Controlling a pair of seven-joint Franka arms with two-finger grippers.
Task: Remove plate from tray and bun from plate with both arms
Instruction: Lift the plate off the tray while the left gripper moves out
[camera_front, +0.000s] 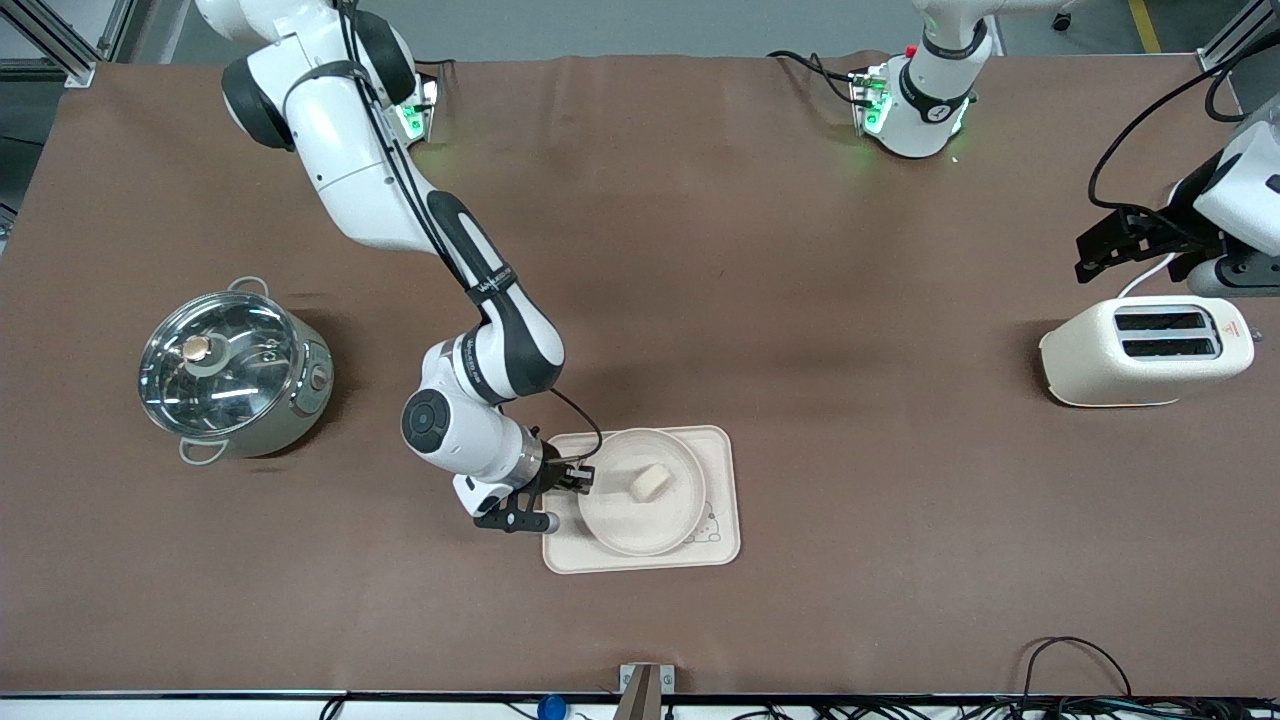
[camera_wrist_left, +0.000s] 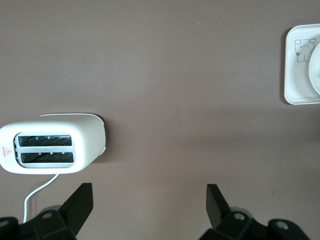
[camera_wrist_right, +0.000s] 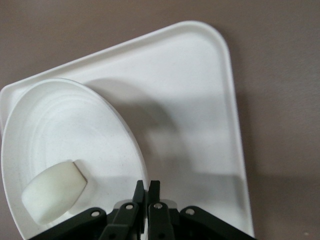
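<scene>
The round cream plate (camera_front: 640, 515) is over the rectangular cream tray (camera_front: 718, 455), with the small pale bun (camera_front: 649, 483) lying in it. My right gripper (camera_front: 583, 477) is shut on the plate's rim at the side toward the right arm's end. In the right wrist view the fingertips (camera_wrist_right: 143, 189) pinch the rim of the plate (camera_wrist_right: 60, 125), the bun (camera_wrist_right: 52, 191) lies inside, and the plate casts a shadow on the tray (camera_wrist_right: 200, 100). My left gripper (camera_front: 1105, 248) is open and empty above the table by the toaster; it waits, fingers wide apart (camera_wrist_left: 150, 192).
A cream toaster (camera_front: 1145, 350) stands at the left arm's end and shows in the left wrist view (camera_wrist_left: 50, 147) with its white cord. A steel pot with a glass lid (camera_front: 235, 372) stands at the right arm's end. The tray's corner (camera_wrist_left: 295, 80) shows a small animal drawing.
</scene>
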